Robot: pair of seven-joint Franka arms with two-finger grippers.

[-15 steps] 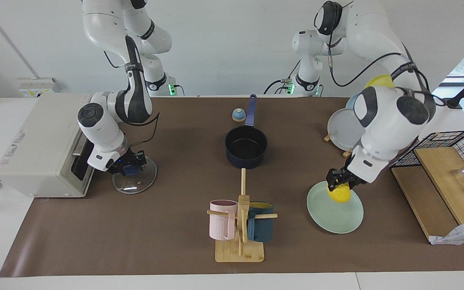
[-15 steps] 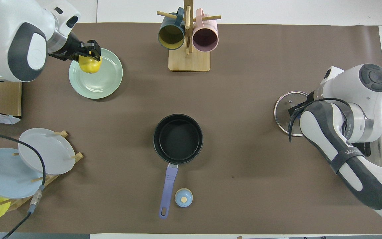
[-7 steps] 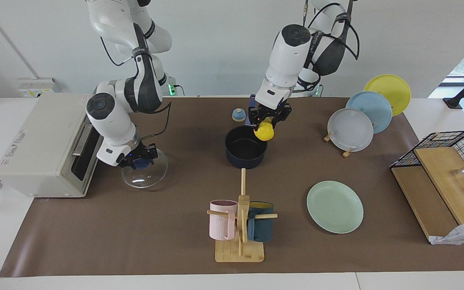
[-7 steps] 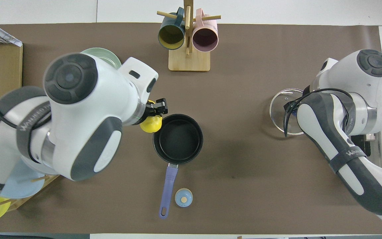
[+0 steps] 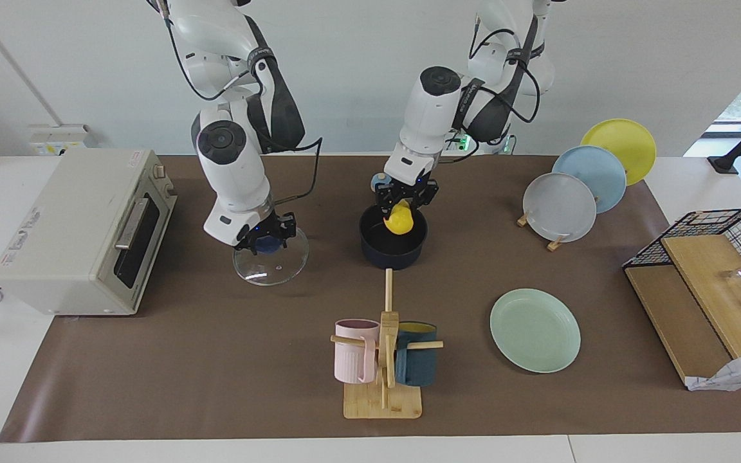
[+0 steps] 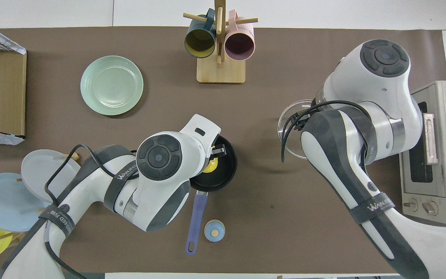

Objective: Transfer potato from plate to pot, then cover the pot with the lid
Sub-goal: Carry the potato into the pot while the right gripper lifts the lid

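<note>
left pincer (image 5: 402, 204) pinches potato (image 5: 399, 220) over pot (image 5: 393, 243) at table middle, ready to drop | right pincer (image 5: 267, 236) grips lid (image 5: 271, 262) by its knob (lifted), for covering | plate (image 5: 535, 330) bare

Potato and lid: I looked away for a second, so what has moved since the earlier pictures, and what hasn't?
The left hand, shut on the potato, carried it off the plate toward the robots and now holds it over the pot. The right hand, shut on the lid knob, lifted the lid from beside the oven and moved it toward the pot. Nothing was let go. Pot, plate, mug stand and plate rack stayed put.
</note>
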